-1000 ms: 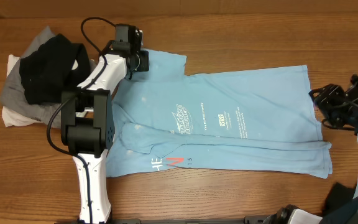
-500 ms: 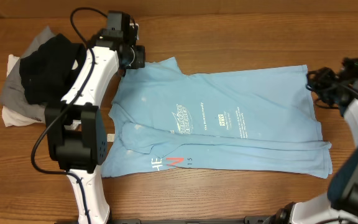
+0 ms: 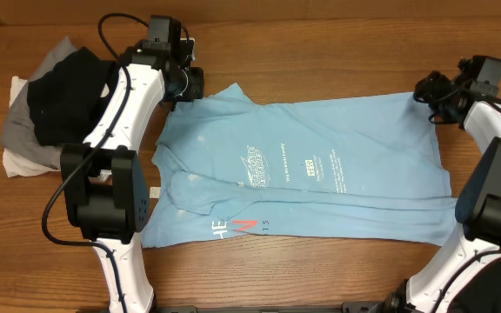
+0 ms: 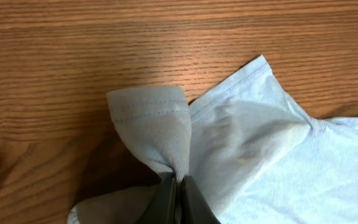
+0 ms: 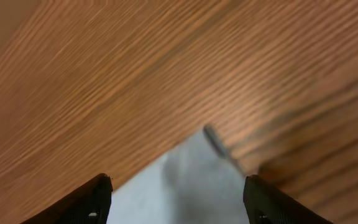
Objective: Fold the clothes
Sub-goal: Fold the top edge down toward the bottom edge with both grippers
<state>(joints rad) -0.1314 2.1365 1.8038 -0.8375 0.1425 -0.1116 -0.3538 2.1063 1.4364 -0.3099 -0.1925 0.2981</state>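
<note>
Overhead, shirt: the sky-blue T-shirt (image 3: 320, 174) lies spread mid-table, its long axis running 9 to 3 o'clock, sleeve end at 9, hem at 3.
Overhead, arms: the left gripper (image 3: 183, 83) sits at the shirt's 10 o'clock corner and the right gripper (image 3: 433, 90) at its 2 o'clock corner, each arm nearest its own end.
Overhead, room: bare table (image 3: 320, 35) runs along 12 o'clock; a pile of dark garments (image 3: 55, 109) crowds 9 o'clock.
Left wrist: jaws clenched on a pinched sleeve (image 4: 154, 118), cloth trailing toward 4 o'clock.
Right wrist: jaws spread wide, nothing held; the hem corner (image 5: 191, 168) lies between the fingers, pointing to 12 o'clock.
Next move, likely: close on that corner, then carry both ends toward 6 o'clock.
</note>
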